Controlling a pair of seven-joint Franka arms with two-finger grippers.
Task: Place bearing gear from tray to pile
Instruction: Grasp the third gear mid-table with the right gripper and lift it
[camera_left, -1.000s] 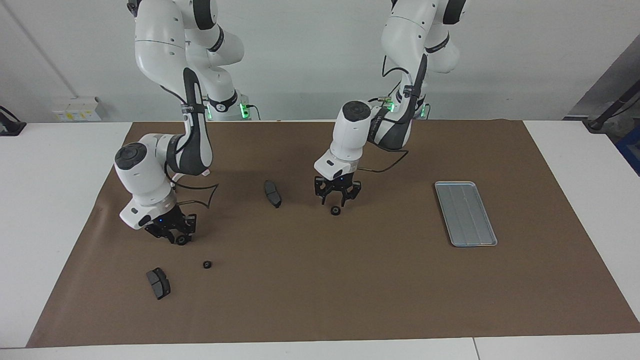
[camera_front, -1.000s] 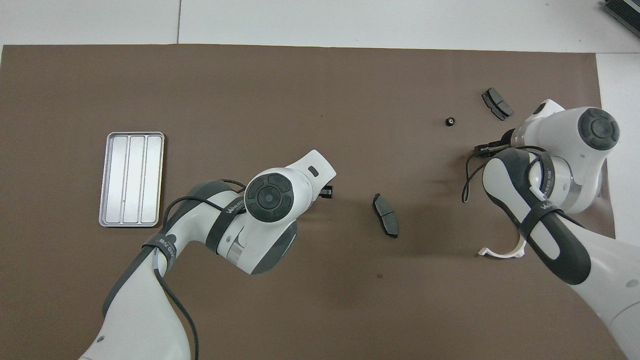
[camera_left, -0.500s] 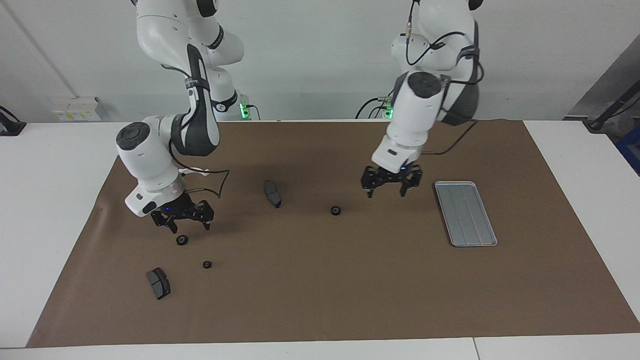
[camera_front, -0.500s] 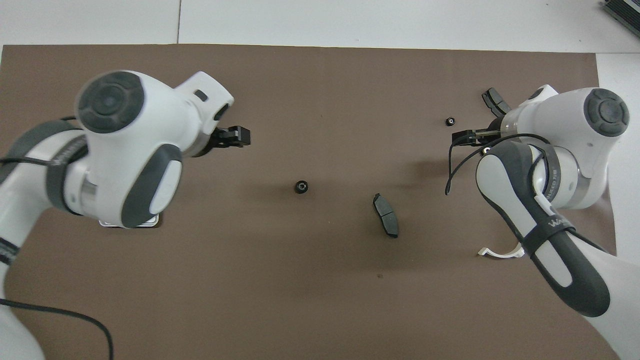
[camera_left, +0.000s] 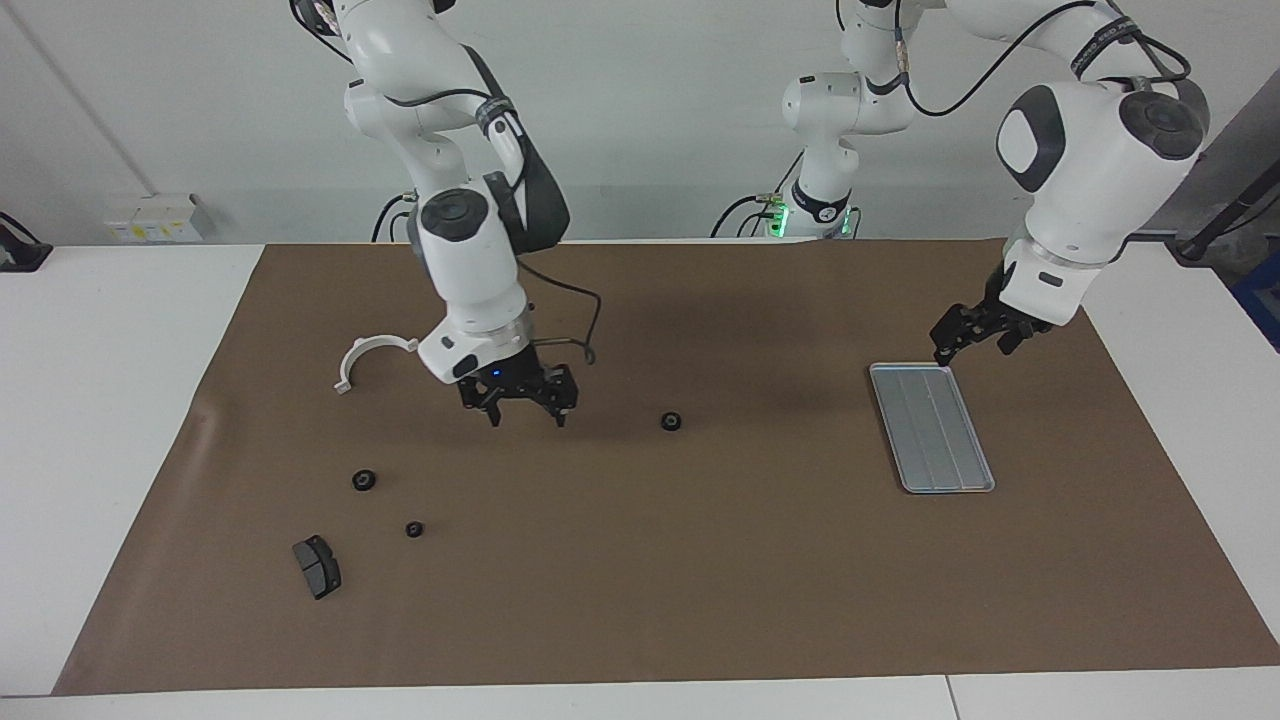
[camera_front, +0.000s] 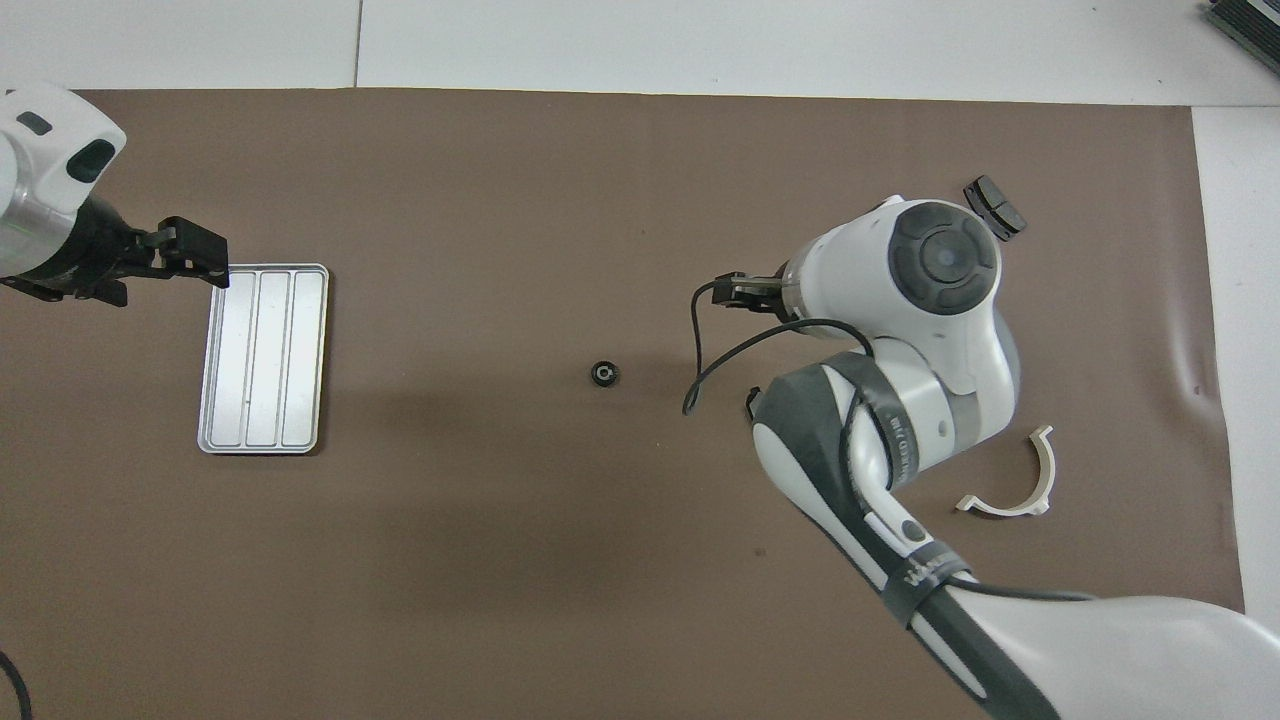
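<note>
Both spread tools (camera_left: 522, 398) (camera_left: 975, 330) have lifted away; only the facing view shows all three gears (camera_left: 364, 480).

Three small black bearing gears (camera_left: 671, 421) (camera_left: 364, 480) (camera_left: 414, 529), one silver tray (camera_left: 931, 427), one white half-ring bracket (camera_left: 372, 356), one dark brake pad (camera_left: 317, 566) visible; possibly another is hidden beneath an arm.

1. A white table (camera_left: 120, 400) was seen covered over most of its top by a brown mat (camera_left: 700, 560).
2. A ridged silver tray (camera_left: 932, 428) was found on the mat toward the left arm's end.
3. One black bearing gear (camera_left: 671, 421) was noted near the middle of the mat.
4. Toward the right arm's end were recorded a white half-ring bracket (camera_left: 370, 357), two more small black gears (camera_left: 364, 480) (camera_left: 414, 529) and a dark brake pad (camera_left: 317, 566).
</note>
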